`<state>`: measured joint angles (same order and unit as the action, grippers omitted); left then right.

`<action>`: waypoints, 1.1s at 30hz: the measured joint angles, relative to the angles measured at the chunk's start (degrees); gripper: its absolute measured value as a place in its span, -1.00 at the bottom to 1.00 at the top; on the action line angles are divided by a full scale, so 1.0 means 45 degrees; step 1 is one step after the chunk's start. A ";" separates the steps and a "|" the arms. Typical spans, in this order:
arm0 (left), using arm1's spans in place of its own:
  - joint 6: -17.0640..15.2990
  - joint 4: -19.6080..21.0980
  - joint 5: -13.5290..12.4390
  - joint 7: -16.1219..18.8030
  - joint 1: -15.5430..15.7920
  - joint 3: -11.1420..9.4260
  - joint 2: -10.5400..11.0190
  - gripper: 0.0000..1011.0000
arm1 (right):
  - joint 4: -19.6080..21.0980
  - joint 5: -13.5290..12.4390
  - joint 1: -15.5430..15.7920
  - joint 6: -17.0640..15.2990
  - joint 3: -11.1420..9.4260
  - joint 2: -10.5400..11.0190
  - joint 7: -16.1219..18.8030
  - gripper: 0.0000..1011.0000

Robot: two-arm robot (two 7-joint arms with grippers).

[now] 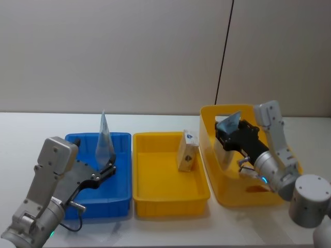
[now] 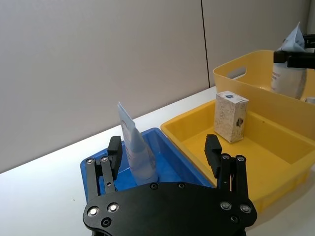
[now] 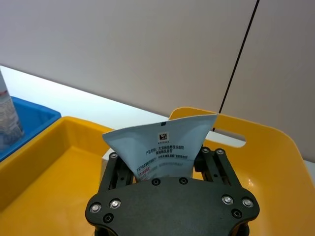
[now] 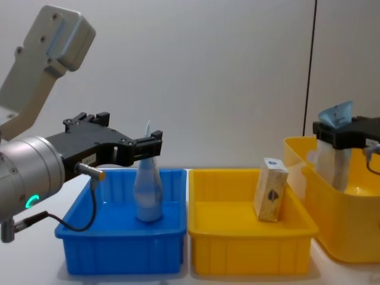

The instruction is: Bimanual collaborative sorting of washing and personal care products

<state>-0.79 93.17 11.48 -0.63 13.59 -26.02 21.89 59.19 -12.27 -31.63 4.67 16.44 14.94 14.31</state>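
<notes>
Right end effector [image 1: 231, 135] pinching pale blue tapered squeeze tube [image 3: 162, 146] over tall yellow plastic basket [image 1: 209, 155], at 3 o'clock. Left end effector [image 2: 165, 153] spread around upright pale blue tube [image 4: 147, 190] in blue plastic bin [image 4: 77, 228].

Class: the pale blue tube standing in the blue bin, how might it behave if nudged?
The tube stands upright on its cap, tall and narrow, so it probably tips easily. It looks soft-walled, likely yielding under squeeze. The open left hand hovers beside its tip.

We see a pale blue squeeze tube [image 4: 147, 195] in the blue bin [image 4: 119, 252], and a speckled tan box [image 2: 231, 116] with a dark blue mark in the yellow tray [image 1: 165, 204]. At 3 o'clock, a pale blue tube [image 3: 165, 146] bearing black and red print sits between black fingers above the yellow handled bin [image 1: 235, 199].
</notes>
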 joint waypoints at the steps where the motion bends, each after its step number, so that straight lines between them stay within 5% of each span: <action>1: 0.0000 0.0000 0.0000 0.0000 0.0000 0.0000 -0.0001 0.98 | 0.0134 -0.0013 0.0092 -0.0022 -0.0007 0.0012 -0.0031 0.09; 15: 0.0000 0.0000 0.0000 0.0000 0.0000 0.0000 0.0000 0.98 | 0.2567 -0.0254 0.1971 -0.0414 -0.0210 0.0269 -0.0640 0.95; 33: 0.0000 0.0000 -0.0001 0.0000 0.0000 -0.0001 0.0000 0.98 | 0.5460 -0.0538 0.4212 -0.0864 -0.0461 0.0576 -0.1366 0.98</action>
<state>-0.79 93.17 11.48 -0.63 13.59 -26.03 21.89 83.76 -14.69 -12.68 0.78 14.37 17.53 8.17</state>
